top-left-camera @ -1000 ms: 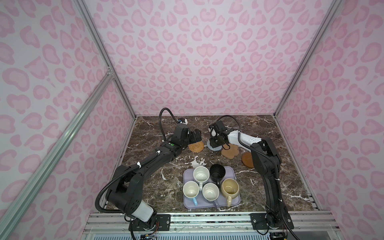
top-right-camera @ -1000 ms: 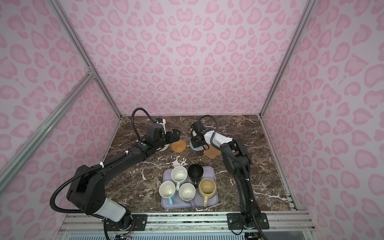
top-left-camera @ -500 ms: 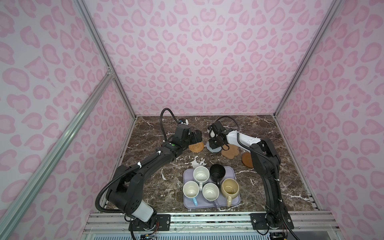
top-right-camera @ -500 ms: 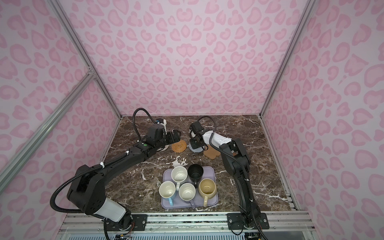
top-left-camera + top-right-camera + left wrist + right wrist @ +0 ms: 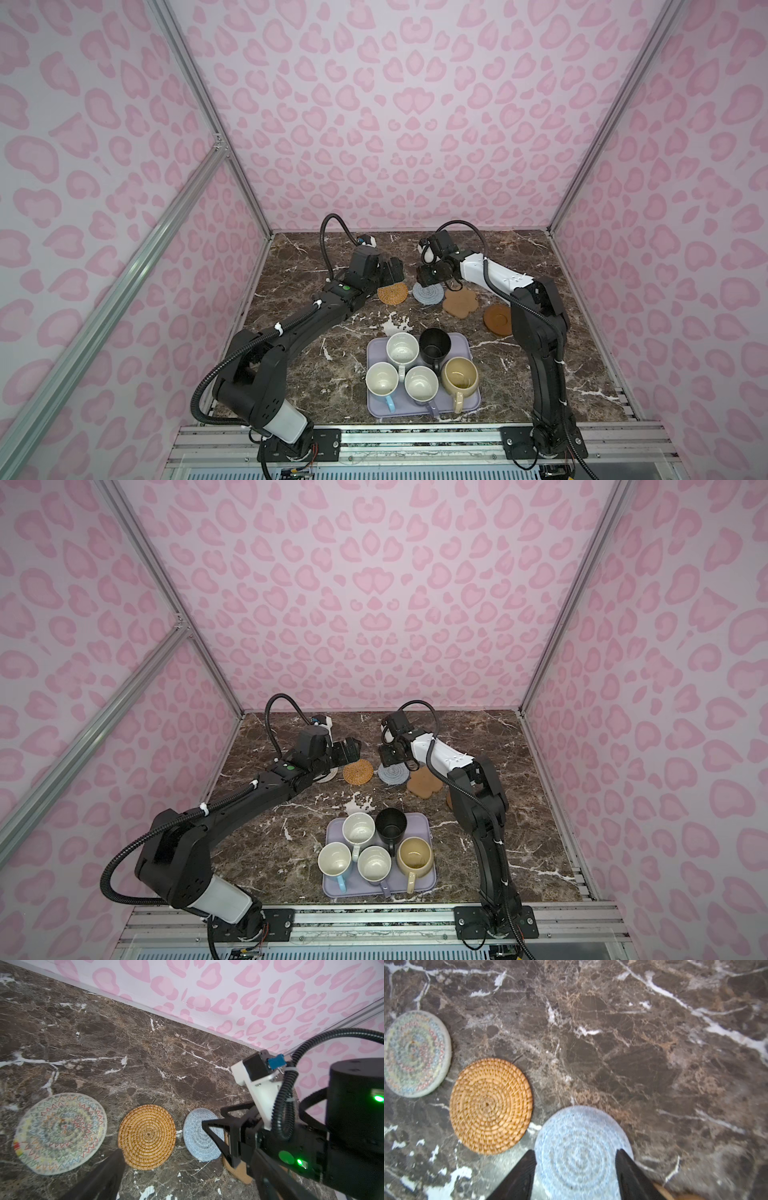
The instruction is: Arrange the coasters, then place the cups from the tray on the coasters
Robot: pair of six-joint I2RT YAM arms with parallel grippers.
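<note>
Veined marble tabletop (image 5: 633, 1043) bears round rattan coaster (image 5: 491, 1105) beside coiled grey-blue coaster (image 5: 577, 1147).

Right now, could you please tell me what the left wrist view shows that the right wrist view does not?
Only the left wrist view shows the pink patterned wall and the right arm seen from outside. Only the right wrist view looks down between the fingers of the open right gripper, which stand apart above the grey-blue coaster. Both show the white woven coaster, the orange rattan coaster and the grey-blue one lying in a row, apart from each other, on the marble table.
</note>
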